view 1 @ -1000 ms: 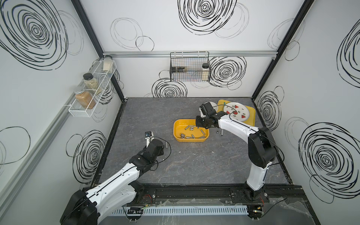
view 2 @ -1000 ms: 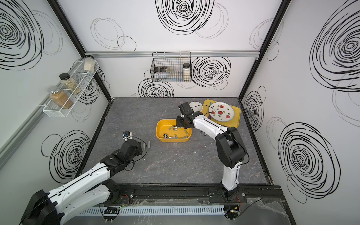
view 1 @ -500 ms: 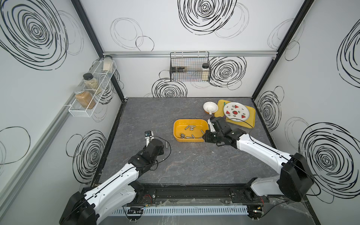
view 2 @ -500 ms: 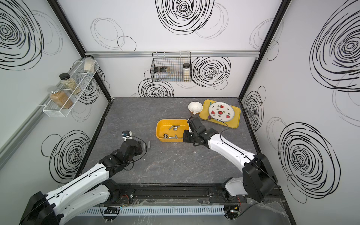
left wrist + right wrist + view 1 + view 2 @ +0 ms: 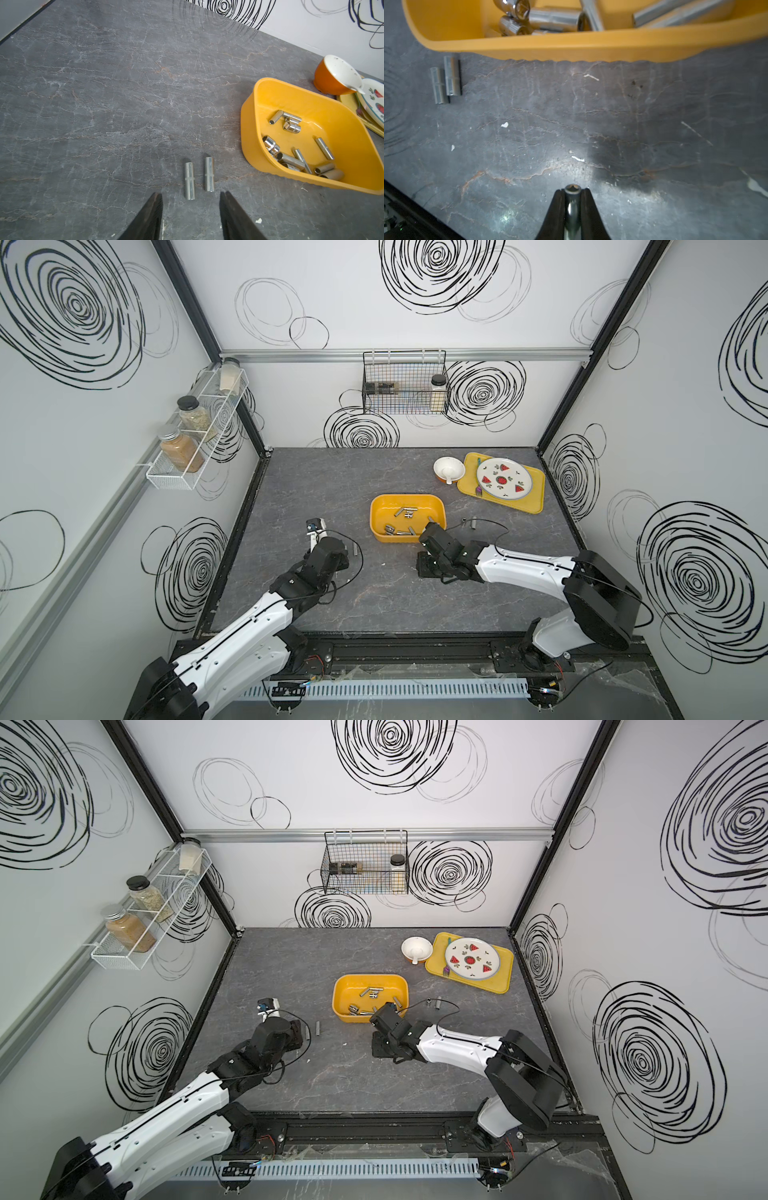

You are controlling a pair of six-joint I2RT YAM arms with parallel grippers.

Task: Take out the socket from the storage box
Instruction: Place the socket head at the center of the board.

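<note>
Socket (image 5: 571, 204) clamped in right gripper (image 5: 572, 192), swung from above storage box (image 5: 407, 498) to over table (image 5: 374, 597): extraction done, set-down pending; left gripper (image 5: 190, 194) jaws apart, unmoved

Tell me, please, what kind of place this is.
Probably a robot test booth, not a real kitchen: white panel walls with black swirls enclose a grey tabletop, a left arm and a right arm are mounted at its front edge, and a spice rack with jars hangs on one wall.
</note>
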